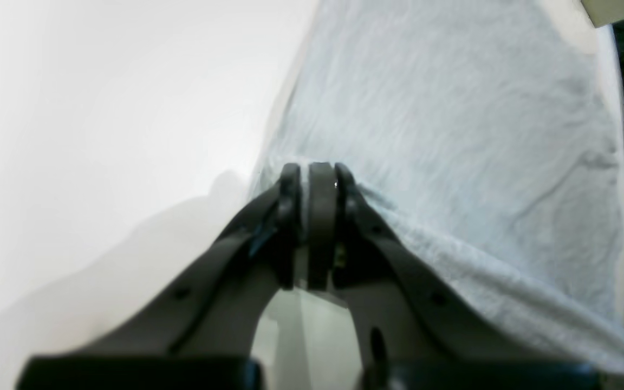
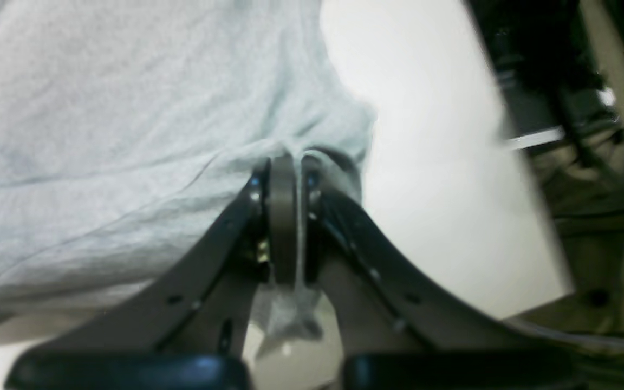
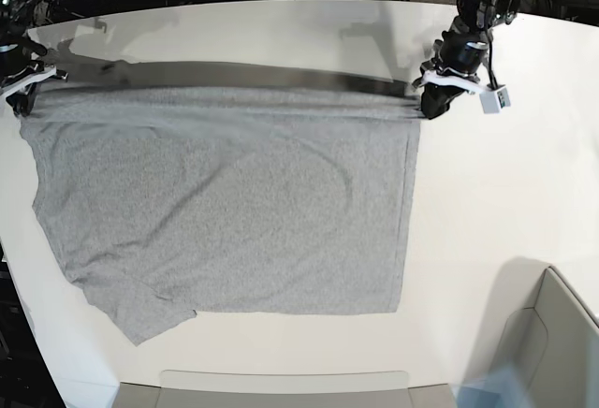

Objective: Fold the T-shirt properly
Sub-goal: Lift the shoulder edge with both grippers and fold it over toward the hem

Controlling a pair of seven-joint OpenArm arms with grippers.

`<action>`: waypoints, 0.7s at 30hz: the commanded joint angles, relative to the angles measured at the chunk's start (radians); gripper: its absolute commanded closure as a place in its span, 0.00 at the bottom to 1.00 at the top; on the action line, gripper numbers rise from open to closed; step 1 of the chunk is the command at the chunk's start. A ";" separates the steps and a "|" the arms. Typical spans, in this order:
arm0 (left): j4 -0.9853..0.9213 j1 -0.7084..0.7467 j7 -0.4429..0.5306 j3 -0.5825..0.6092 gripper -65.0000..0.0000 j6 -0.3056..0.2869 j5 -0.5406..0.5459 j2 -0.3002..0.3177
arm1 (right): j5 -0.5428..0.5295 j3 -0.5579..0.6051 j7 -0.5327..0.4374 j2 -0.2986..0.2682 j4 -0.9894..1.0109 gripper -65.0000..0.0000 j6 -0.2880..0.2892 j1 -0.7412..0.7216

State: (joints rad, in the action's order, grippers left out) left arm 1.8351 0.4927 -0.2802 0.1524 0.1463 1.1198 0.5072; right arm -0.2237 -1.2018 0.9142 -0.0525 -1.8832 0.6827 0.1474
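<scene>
The T-shirt (image 3: pixel 225 211) lies on the white table (image 3: pixel 505 183), spread flat over the left and middle part, plain side up as far as I can see. Its far edge is lifted and pulled straight, parallel to the far edge of the table, and it throws a dark shadow line on the table behind it.

The left gripper (image 1: pixel 314 173) has its jaws pressed together on one corner of this far edge; in its wrist view the cloth comes out from between the fingers. In the base view this gripper (image 3: pixel 432 104) stands at the right end of the edge. The right gripper (image 2: pixel 287 162) is also closed on cloth, and a small piece of fabric hangs out under the jaws. In the base view it (image 3: pixel 21 90) is at the left edge of the table, holding the other corner.

I judge that the step in hand is a fold: both arms hold the far edge tight between them. The next move probably asks both arms to carry this edge together toward the near edge of the table, at the same height and speed, so the cloth does not wrinkle or go crooked.

At the near right corner stands a grey container (image 3: pixel 562 333). I cannot see what is in it.
</scene>
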 commanded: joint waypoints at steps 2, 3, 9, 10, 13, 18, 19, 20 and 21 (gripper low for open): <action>0.013 -0.047 -0.007 -0.007 1.00 0.022 -0.007 0.009 | 0.045 0.000 -0.022 -0.017 -0.019 1.00 0.015 -0.044; 0.013 -0.067 -0.026 -0.007 1.00 0.032 -0.007 0.008 | 0.070 0.017 -0.020 -0.017 -0.017 1.00 0.015 -0.062; -0.074 -0.196 -0.078 -0.003 1.00 0.075 -0.005 0.006 | 0.194 0.118 -0.022 -0.014 0.046 1.00 0.015 -0.148; -0.091 -0.213 -0.083 -0.003 1.00 0.075 -0.005 0.006 | 0.211 0.122 -0.022 -0.016 0.067 1.00 0.015 -0.164; -0.136 -0.254 -0.090 -0.003 1.00 0.075 -0.005 0.006 | 0.252 0.130 -0.022 -0.025 0.118 1.00 0.015 -0.210; -0.179 -0.312 -0.092 -0.001 1.00 0.075 -0.010 0.006 | 0.312 0.188 -0.024 -0.057 0.185 1.00 0.015 -0.265; -0.188 -0.325 -0.101 -0.001 1.00 0.075 -0.010 0.006 | 0.321 0.198 -0.025 -0.060 0.196 1.00 0.015 -0.272; -0.203 -0.346 -0.120 -0.001 1.00 0.075 -0.010 0.006 | 0.333 0.205 -0.042 -0.062 0.210 1.00 0.015 -0.286; -0.219 -0.369 -0.146 -0.001 1.00 0.075 -0.010 0.006 | 0.350 0.211 -0.073 -0.062 0.227 1.00 0.015 -0.300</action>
State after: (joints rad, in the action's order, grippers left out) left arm 1.6054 0.1413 -0.4557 0.1616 0.2123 1.1210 0.4961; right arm 0.1246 -0.9916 0.8639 -0.0910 -1.6413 0.6827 -0.1310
